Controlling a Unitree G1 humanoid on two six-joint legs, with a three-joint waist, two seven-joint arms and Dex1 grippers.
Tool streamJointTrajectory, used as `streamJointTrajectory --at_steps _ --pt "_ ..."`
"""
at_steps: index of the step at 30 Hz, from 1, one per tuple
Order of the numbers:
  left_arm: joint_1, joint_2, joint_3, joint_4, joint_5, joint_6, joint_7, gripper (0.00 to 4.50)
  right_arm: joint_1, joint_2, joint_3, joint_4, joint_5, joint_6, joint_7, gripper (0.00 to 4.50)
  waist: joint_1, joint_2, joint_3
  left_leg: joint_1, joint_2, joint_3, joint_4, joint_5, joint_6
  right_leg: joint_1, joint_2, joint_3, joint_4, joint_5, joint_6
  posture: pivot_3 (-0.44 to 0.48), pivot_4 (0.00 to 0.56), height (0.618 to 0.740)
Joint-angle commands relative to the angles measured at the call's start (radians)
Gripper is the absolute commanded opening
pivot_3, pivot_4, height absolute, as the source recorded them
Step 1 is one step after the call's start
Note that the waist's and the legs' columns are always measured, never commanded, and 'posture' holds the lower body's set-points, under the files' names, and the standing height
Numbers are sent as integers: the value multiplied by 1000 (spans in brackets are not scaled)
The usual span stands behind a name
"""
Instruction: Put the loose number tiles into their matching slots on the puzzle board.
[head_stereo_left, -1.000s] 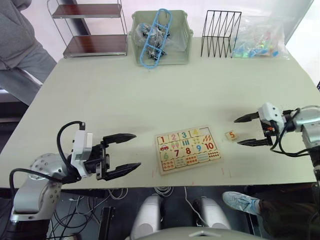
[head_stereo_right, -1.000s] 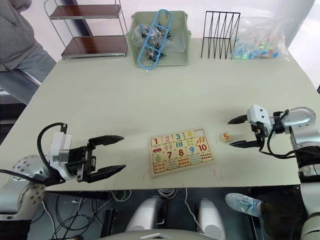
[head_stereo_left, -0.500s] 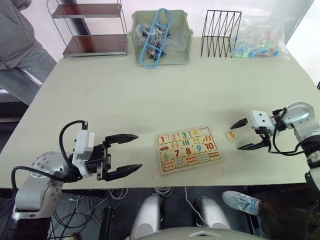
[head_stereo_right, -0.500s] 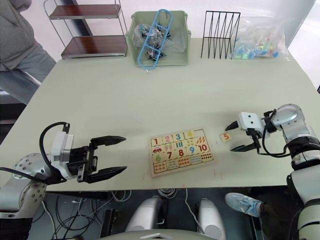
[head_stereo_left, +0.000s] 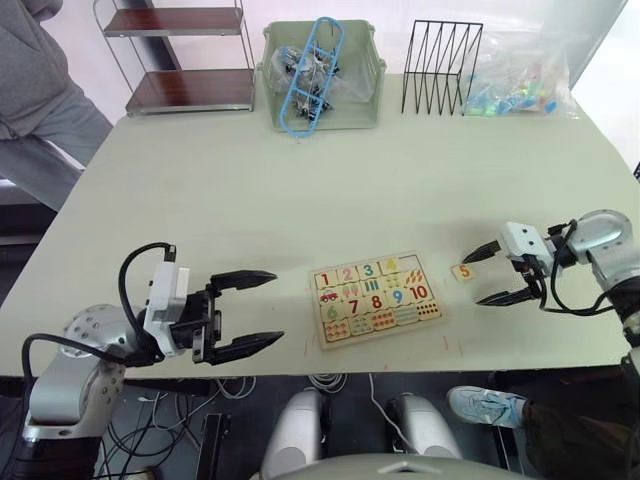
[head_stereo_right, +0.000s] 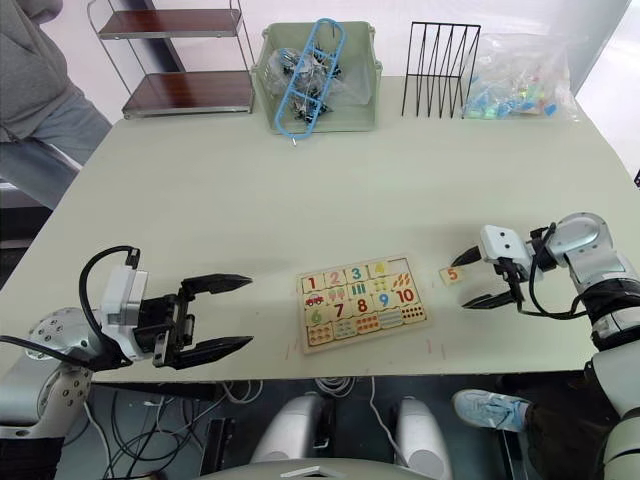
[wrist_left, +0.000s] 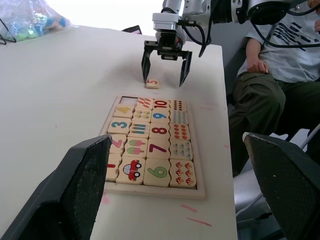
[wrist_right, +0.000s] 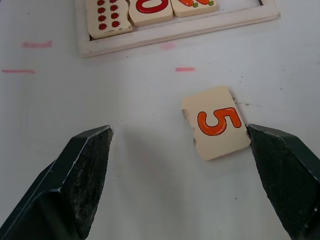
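I see my right gripper (head_stereo_left: 492, 273) spread wide beside the 5 tile (head_stereo_left: 462, 270) (flat on the counter (head_stereo_left: 300, 190)); left gripper (head_stereo_left: 245, 311) gapes too.

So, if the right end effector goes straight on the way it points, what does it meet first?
Probably the 5 tile, lying just ahead of the open right end effector, slightly off-centre between its fingers; beyond it, the puzzle board.
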Motion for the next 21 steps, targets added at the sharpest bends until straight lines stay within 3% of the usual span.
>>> streamJointTrajectory --at_steps 1,10,21 --pt "-14 6 4 -11 -8 -12 -2 4500 22 -20 -42 -34 27 22 7 4391 0 0 0 0 0 0 0 0 0 0 0 0 0 0 0 0 150 740" --pt "-10 7 6 -10 -9 -14 -5 4500 131 0 -157 -141 37 65 1 4391 1 0 0 0 0 0 0 0 0 0 0 0 0 0 0 0 150 740" --pt "-7 7 4 -11 -8 -17 -8 4500 138 55 -246 -129 -27 68 -34 4391 0 0 0 0 0 0 0 0 0 0 5 0 0 0 0 0 150 740"
